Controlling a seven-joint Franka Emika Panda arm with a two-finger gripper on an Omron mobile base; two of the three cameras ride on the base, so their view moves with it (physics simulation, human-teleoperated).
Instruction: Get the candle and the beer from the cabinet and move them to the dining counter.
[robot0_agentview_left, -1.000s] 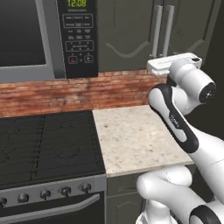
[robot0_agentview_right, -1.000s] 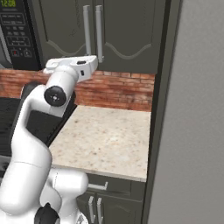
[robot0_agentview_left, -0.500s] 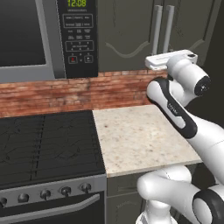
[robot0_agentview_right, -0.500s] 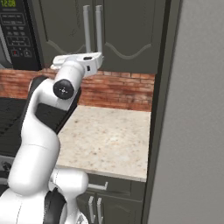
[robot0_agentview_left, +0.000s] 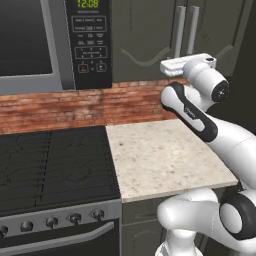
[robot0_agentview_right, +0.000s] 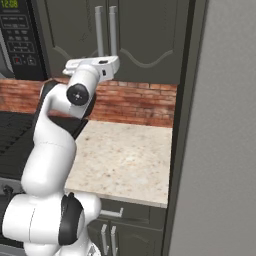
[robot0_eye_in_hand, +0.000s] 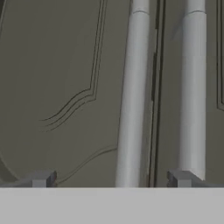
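The cabinet (robot0_agentview_left: 150, 35) hangs over the brick wall with both arched doors closed, so the candle and the beer are hidden. Its two pale bar handles (robot0_agentview_right: 106, 31) stand side by side at the door seam. My gripper (robot0_eye_in_hand: 111, 179) is open and empty, facing the doors from close by. The left door's handle (robot0_eye_in_hand: 131, 100) lies between its fingertips (robot0_eye_in_hand: 41, 179), and the right door's handle (robot0_eye_in_hand: 192, 87) stands just above the right tip. From the base, the white hand (robot0_agentview_left: 175, 66) sits just below the handles' lower ends. The dining counter is out of view.
A small beige counter slab (robot0_agentview_left: 165, 155) lies under the arm, beside the black stove (robot0_agentview_left: 55, 160). A microwave (robot0_agentview_left: 45, 45) hangs at the left next to the cabinet. The tall grey refrigerator side (robot0_agentview_right: 220, 130) walls off the right. Base cabinet doors (robot0_agentview_right: 107, 235) sit below the slab.
The hand has risen a little and moved closer to the cabinet handles. The jaws stayed open and the doors stayed closed.
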